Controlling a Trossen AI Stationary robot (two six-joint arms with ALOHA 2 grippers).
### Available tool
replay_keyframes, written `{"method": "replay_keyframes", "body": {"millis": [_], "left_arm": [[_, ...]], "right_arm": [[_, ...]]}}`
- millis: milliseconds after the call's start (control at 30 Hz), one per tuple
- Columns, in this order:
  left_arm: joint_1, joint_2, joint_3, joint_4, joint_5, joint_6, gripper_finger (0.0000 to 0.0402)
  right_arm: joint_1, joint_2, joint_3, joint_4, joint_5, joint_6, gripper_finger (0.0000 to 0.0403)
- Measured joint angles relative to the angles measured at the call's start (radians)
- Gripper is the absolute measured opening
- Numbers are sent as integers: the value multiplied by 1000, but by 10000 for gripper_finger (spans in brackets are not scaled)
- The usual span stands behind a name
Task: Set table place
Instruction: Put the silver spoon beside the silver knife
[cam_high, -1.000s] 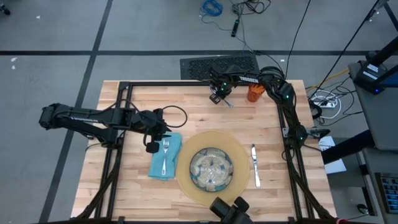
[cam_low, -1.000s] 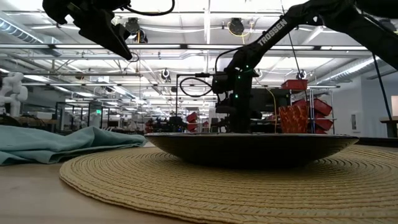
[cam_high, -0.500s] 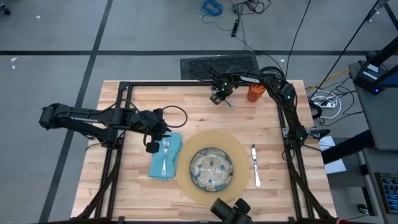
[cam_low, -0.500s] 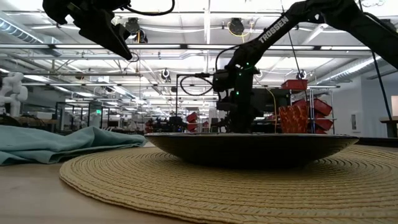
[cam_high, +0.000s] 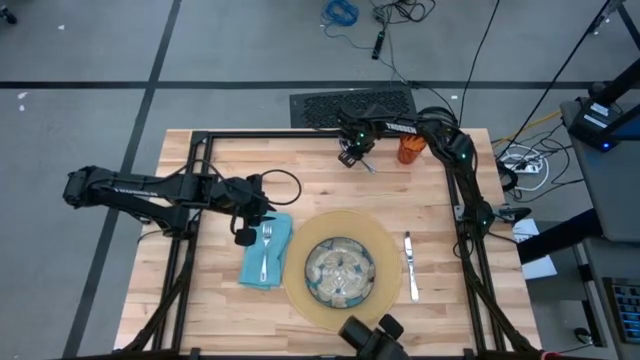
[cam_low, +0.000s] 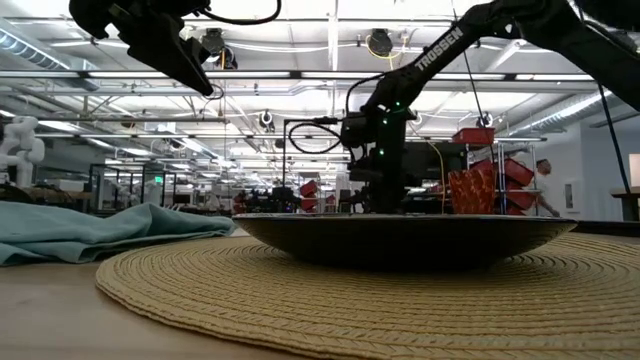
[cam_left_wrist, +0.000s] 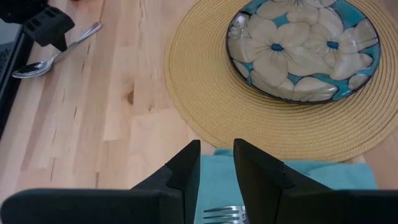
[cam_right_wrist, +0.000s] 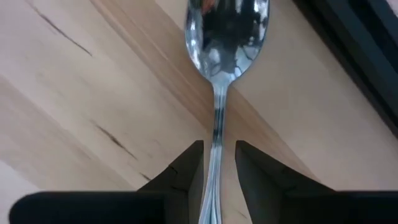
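Right gripper (cam_high: 349, 156) is at the far side of the table (cam_high: 220, 300), low over the spoon (cam_right_wrist: 224, 37); in the right wrist view its two dark fingers (cam_right_wrist: 186, 168) stand a little apart, one on each side of the spoon's handle, and I cannot tell if they touch it. The spoon lies flat on the wooden planks, close to the black rail at the far edge. Left gripper (cam_high: 243, 237) hangs above the table on the left side, just beside the far end of the napkin (cam_high: 266, 250); its fingers (cam_left_wrist: 183, 168) are slightly apart and hold nothing. On the near half of the table lies the big round tan mat (cam_high: 391, 262). In the middle of the mat stands the plate (cam_left_wrist: 305, 46), with white flowers on teal. The teal napkin lies on the left of the mat, touching its edge, and the fork (cam_high: 266, 245) rests on the napkin. The knife (cam_high: 410, 262) lies on the wood just beside the mat on the right. The small orange cup (cam_high: 410, 150) stands at the far edge, near the right gripper.
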Motion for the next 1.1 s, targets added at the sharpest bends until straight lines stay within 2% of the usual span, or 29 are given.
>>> {"method": "replay_keyframes", "body": {"millis": [300,433,533,700,1100], "left_arm": [[0,0,0,-3,0,-2,83],[0,0,0,-1,0,-1,83],[0,0,0,0,0,-1,83],[0,0,0,0,-1,-1,83],[0,0,0,0,-1,0,83]], "right_arm": [[-14,49,6,0,-60,-8,84],[-7,58,6,0,-53,-18,82],[-8,59,5,2,-57,-7,63],[-2,61,4,6,-63,-6,10],[19,33,-1,7,-32,17,2]]}}
